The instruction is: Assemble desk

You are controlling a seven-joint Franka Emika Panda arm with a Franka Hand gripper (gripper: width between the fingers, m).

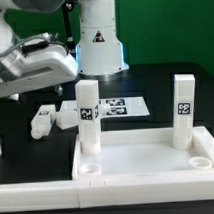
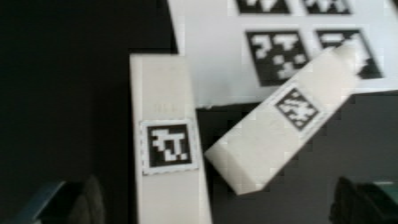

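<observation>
The black worktop (image 1: 41,147) carries everything. The largest piece on it is the desk's white rimmed tabletop (image 1: 136,144), lying flat like a shallow tray. Two legs stand upright in it. The left standing leg (image 1: 87,116) is at the tabletop's far corner on the exterior view's left, and the right standing leg (image 1: 183,110) is at the far corner on the exterior view's right. Each shows a black-and-white tag. How deeply they sit in their sockets cannot be told. The tabletop's two near corners show round sockets (image 1: 89,168).

Beyond the tabletop's far rim, between the two standing legs as the exterior view sees it, the marker board (image 1: 120,107) lies flat.

Off the tabletop's far corner on the exterior view's left, clear of its rim, two more legs lie on the worktop. The straight loose leg (image 2: 164,130) rests with its tag facing up. The slanted loose leg (image 2: 294,112) lies at an angle to it, one end partly over the marker board's edge and the other just beside the straight one. Whether they touch cannot be told.

The tool (image 2: 222,205) hangs above this pair, outside the tabletop. It is released, its two dark fingertips (image 2: 71,200) spread wide with nothing gripped. The straight loose leg's near end lies close to one fingertip, and the slanted leg's near end lies in the gap between them.
</observation>
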